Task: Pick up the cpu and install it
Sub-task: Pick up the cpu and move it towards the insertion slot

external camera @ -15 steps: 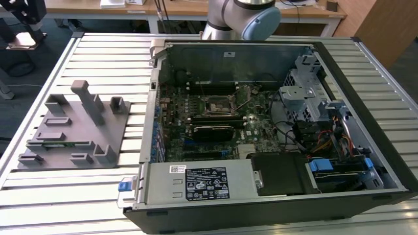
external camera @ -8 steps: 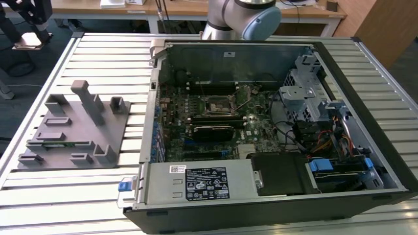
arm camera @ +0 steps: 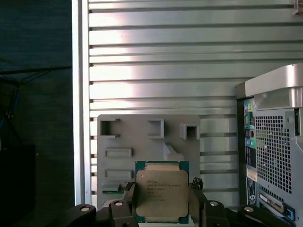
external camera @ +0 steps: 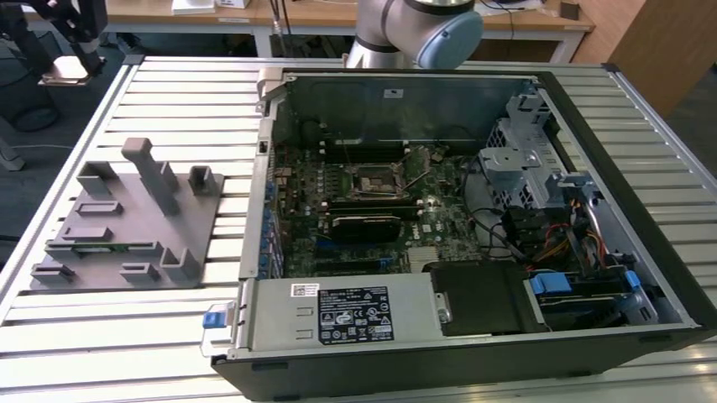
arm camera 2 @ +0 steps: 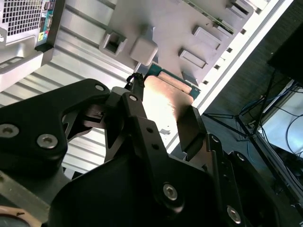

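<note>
Slatted metal table [external camera: 112, 336] carries one open computer case [external camera: 404, 101] with printed label [external camera: 356, 315], and one grey fixture tray [external camera: 134, 218] near edge on exterior view's left. One gripper [arm camera 2: 163, 111], jaws clenched on one cpu [arm camera: 161, 189], aloft near table's far corner: square, pale metal lid, fine print, green rim.

Grey moulded fixture tray [arm camera: 142, 146] lies on slatted metal table [arm camera: 156, 66], below the tool [arm camera: 162, 198]. Open computer case [external camera: 392, 105] beyond tray, well apart from tool; motherboard [external camera: 437, 227] exposed, blue latch [external camera: 215, 319] at one outer corner.
</note>
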`<action>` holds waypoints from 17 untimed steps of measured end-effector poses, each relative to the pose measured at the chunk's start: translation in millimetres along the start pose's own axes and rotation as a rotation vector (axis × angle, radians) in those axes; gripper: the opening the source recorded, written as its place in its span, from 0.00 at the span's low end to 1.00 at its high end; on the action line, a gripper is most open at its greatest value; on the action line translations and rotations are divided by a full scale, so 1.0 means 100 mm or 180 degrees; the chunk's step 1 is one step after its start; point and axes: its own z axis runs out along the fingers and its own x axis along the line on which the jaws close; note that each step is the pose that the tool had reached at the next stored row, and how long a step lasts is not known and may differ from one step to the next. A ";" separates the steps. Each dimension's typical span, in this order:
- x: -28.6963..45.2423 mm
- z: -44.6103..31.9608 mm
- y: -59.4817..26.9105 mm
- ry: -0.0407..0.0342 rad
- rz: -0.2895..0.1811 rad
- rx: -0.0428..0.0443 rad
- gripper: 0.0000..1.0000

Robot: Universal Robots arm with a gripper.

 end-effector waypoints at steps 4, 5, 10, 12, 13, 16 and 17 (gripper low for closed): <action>-0.076 -0.001 0.003 0.0000 0.0000 0.0000 0.53; -0.091 -0.001 0.004 0.0000 0.0000 0.0000 0.53; -0.164 -0.001 0.007 0.0000 0.0000 0.0000 0.53; -0.189 -0.002 0.008 0.0000 0.0000 0.0000 0.53; -0.201 -0.002 0.008 0.0000 0.0000 0.0000 0.53; -0.237 -0.002 0.010 0.0001 0.0000 0.0000 0.53; -0.249 -0.002 0.010 0.0000 0.0000 0.0000 0.53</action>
